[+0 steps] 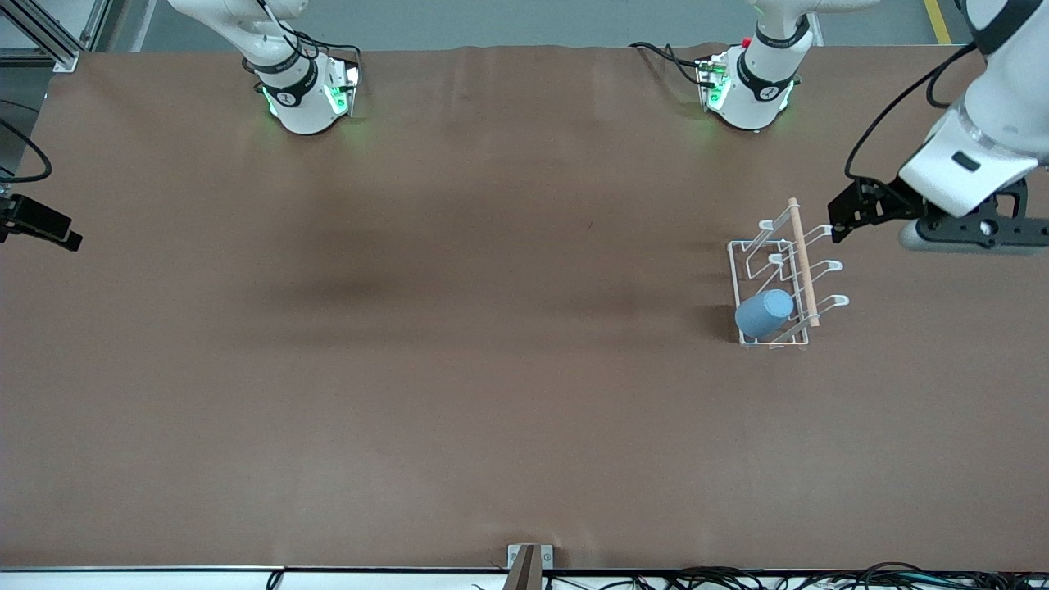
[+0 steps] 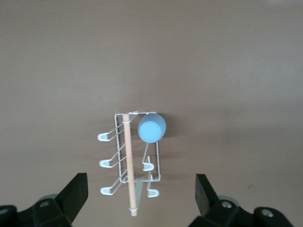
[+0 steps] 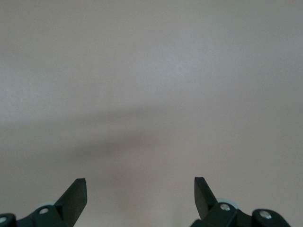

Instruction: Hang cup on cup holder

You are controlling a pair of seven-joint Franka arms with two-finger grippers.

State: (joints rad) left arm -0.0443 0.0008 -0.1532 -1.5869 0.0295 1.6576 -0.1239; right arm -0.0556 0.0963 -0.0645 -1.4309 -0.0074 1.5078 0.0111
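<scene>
The white wire cup holder (image 1: 774, 279) with a wooden dowel along its top stands toward the left arm's end of the table. The light blue cup (image 1: 764, 313) hangs mouth-down and tilted on the prong nearest the front camera, on the side facing the right arm. In the left wrist view the cup holder (image 2: 124, 161) and the cup (image 2: 151, 127) lie ahead of the fingers. My left gripper (image 1: 837, 220) is open and empty, in the air beside the cup holder's farther end; its jaws stand wide apart (image 2: 140, 182). My right gripper (image 1: 49, 225) is open and empty at the right arm's end of the table (image 3: 140, 184).
The brown table (image 1: 459, 328) stretches between the two arm bases and the front edge. Cables lie along the front edge near the front camera. A small bracket (image 1: 529, 561) sits at the middle of that edge.
</scene>
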